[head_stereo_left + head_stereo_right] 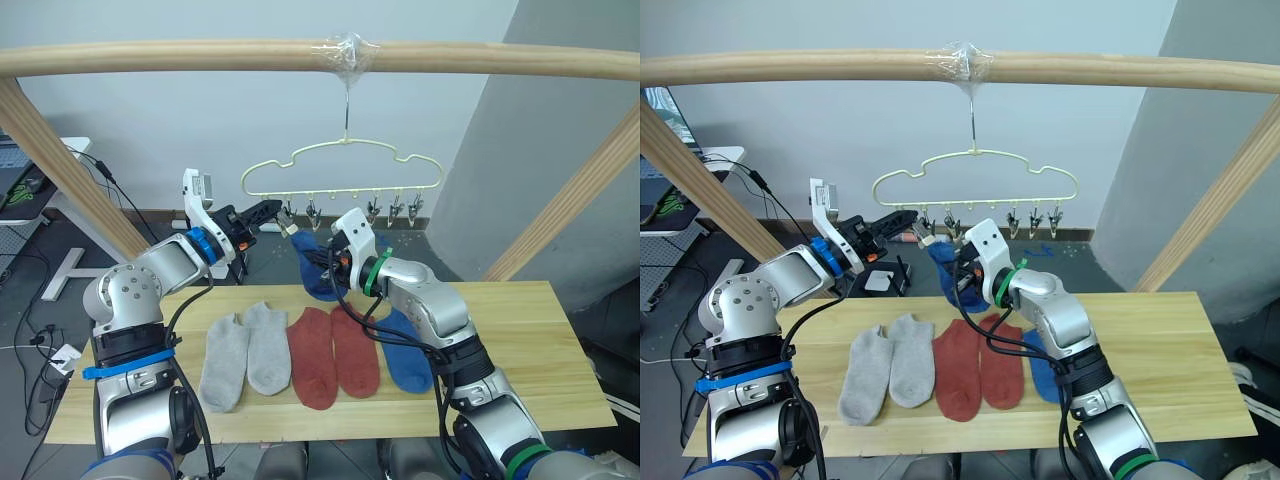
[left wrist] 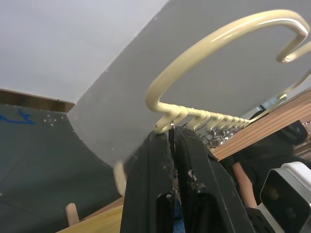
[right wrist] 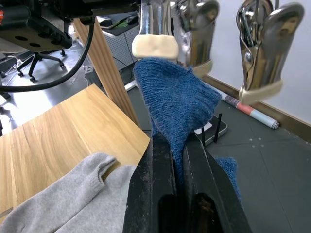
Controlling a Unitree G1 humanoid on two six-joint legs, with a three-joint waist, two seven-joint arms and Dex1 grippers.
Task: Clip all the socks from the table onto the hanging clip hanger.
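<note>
While my right hand (image 1: 308, 236) is clamped on a blue sock (image 3: 176, 99) just under the end clip (image 3: 154, 29) of the clip hanger (image 1: 345, 170), my left hand (image 1: 272, 209), fingers together, squeezes that clip open; I should feed the cuff fully between the clip's pads. Five socks remain on the worktop (image 1: 520, 340).

I count six socks: two grey (image 1: 245, 350), two rust red (image 1: 333, 352) and one blue (image 1: 405, 355) flat on the worktop (image 1: 540, 350), plus a second blue sock (image 1: 318, 265) held up off it. One clip hanger (image 1: 345, 165) carries five clips (image 1: 372, 212). I see two grippers, left (image 1: 268, 211) and right (image 1: 312, 250).
</note>
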